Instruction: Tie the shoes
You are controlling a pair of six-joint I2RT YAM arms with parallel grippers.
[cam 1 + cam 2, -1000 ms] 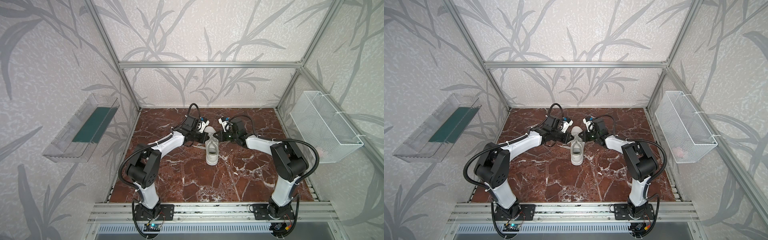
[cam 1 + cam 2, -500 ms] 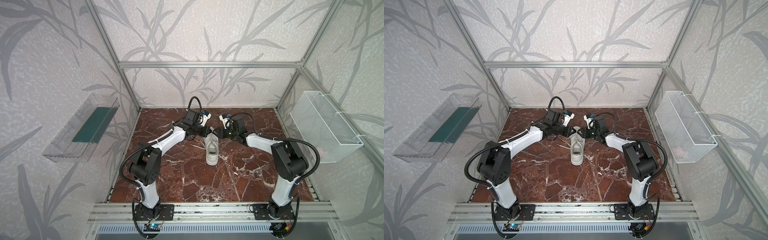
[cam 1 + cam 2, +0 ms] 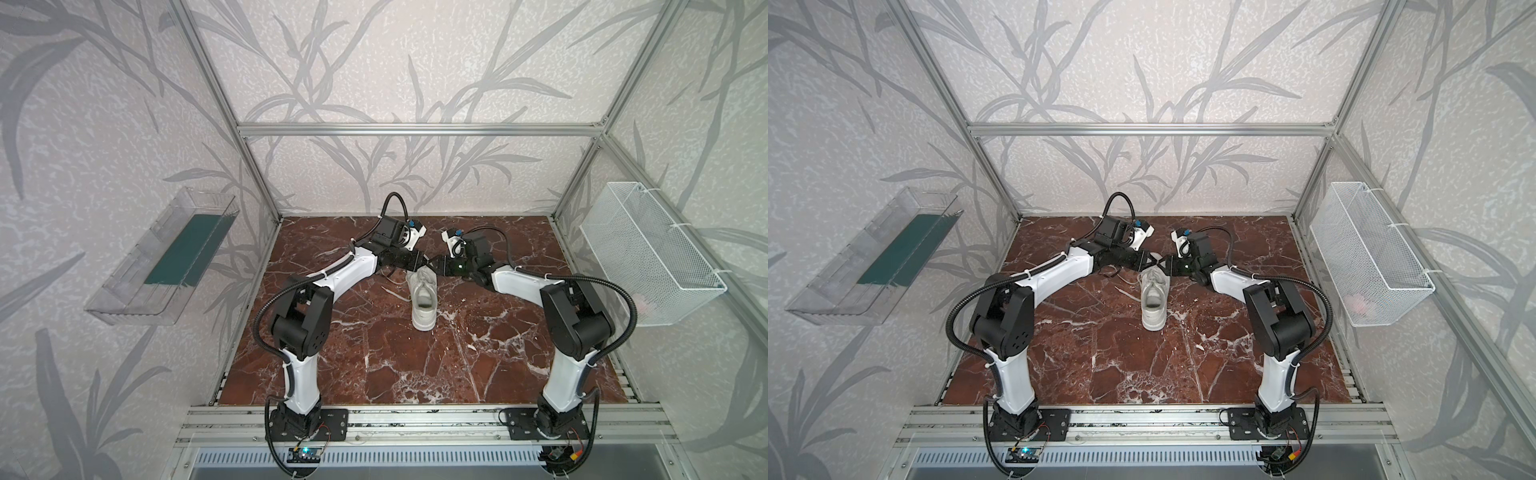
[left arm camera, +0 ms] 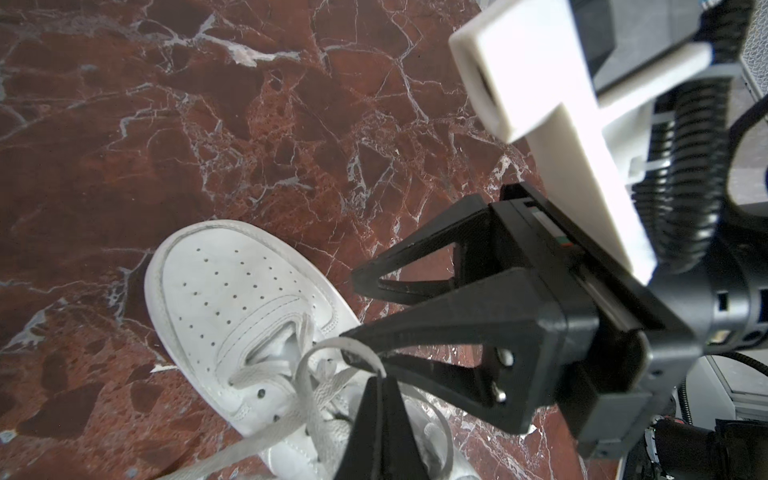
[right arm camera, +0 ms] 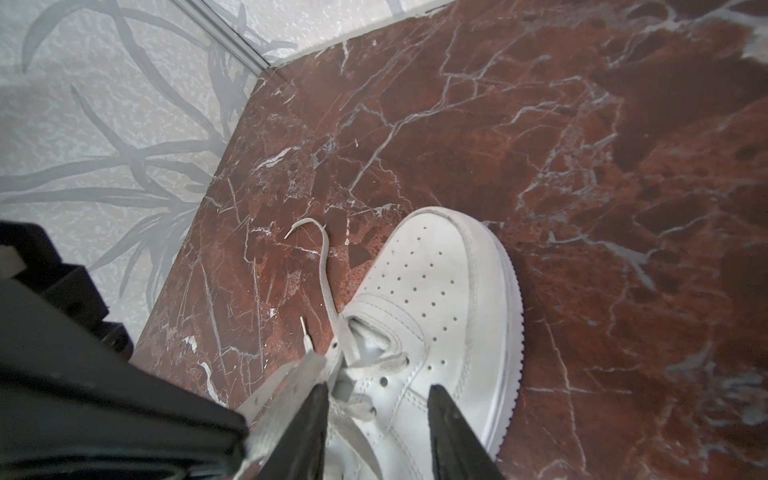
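The white shoe [image 3: 423,297] [image 3: 1152,299] stands mid-table with its toe toward the back wall. Both grippers meet above its laced front. My left gripper [image 4: 380,376] [image 3: 424,261] is shut on a loop of white lace [image 4: 332,347], which curves up from the eyelets. That loop drapes over one finger of my right gripper [image 4: 351,311]. The right gripper [image 5: 378,395] [image 3: 434,266] is open and straddles the lacing. A strip of lace lies against one of its fingers [image 5: 316,399]. A free lace end [image 5: 326,270] trails onto the marble beside the toe.
Loose lace ends [image 3: 395,286] lie on the table left of the shoe. A clear bin [image 3: 166,257] hangs on the left wall and a white wire basket [image 3: 648,257] on the right wall. An aluminium rail [image 3: 415,419] runs along the front edge.
The right gripper has gone from shut to open. The left gripper has moved up and in to the right one until their tips meet over the shoe's front, the left still shut on the lace.
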